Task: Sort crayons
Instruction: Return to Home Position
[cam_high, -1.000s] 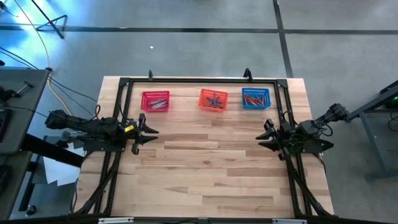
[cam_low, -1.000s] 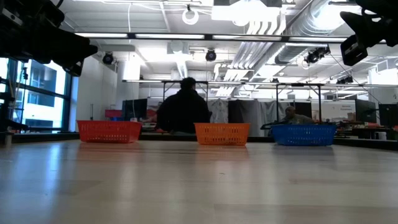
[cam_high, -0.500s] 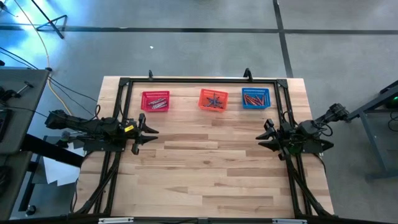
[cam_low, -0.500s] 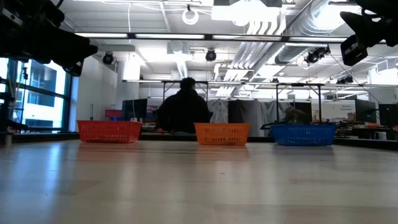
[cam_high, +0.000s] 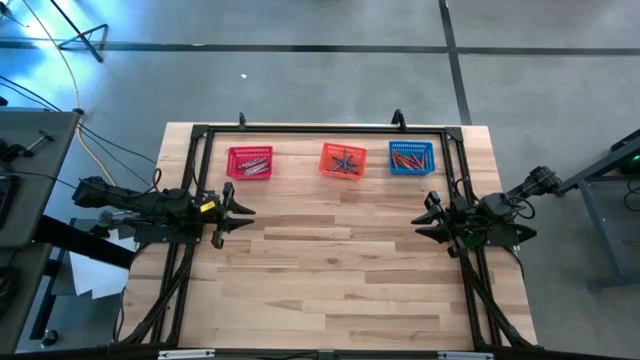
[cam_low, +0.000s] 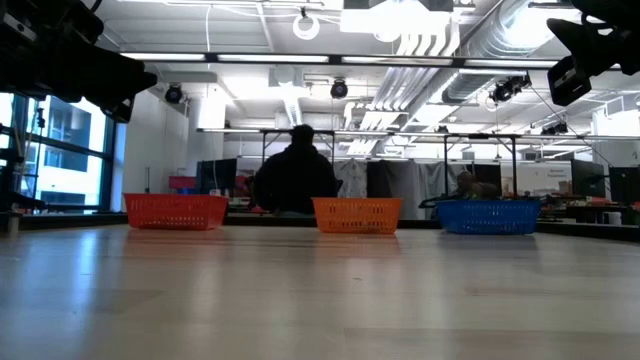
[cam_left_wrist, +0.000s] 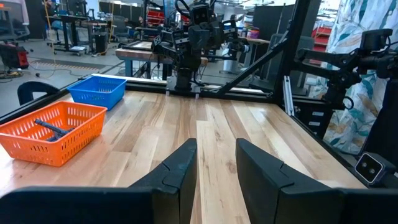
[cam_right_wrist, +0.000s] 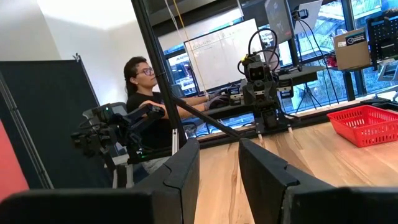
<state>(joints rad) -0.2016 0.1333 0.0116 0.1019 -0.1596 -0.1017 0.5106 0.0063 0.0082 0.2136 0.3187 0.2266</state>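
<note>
Your thin stick crayons (cam_high: 411, 157) all lie inside the three small mesh baskets lined up along the far edge of the pale wooden plank table (cam_high: 340, 280). Red-orange ones are in the blue mesh basket (cam_high: 393, 158), dark bluish ones in the orange mesh basket (cam_high: 324, 160), and greyish ones in the red mesh basket (cam_high: 232, 163). You can see no crayon loose on the planks. Both dark arms sit low at the table's side edges, well apart from the baskets. The left gripper (cam_high: 245, 212) faces inward from the left edge and the right gripper (cam_high: 425, 215) from the right. Each wrist camera shows its two dark fingers parted by a narrow gap with nothing between them, so both tools are released and empty. Judging from this, the sorting looks finished and you are at the parking step. The next move asks only that you settle both arms in their rest pose, clear of the basket row. No brand, label or writing is legible anywhere, and the yellow tag (cam_high: 207, 207) on the left arm is too small to read.
</note>
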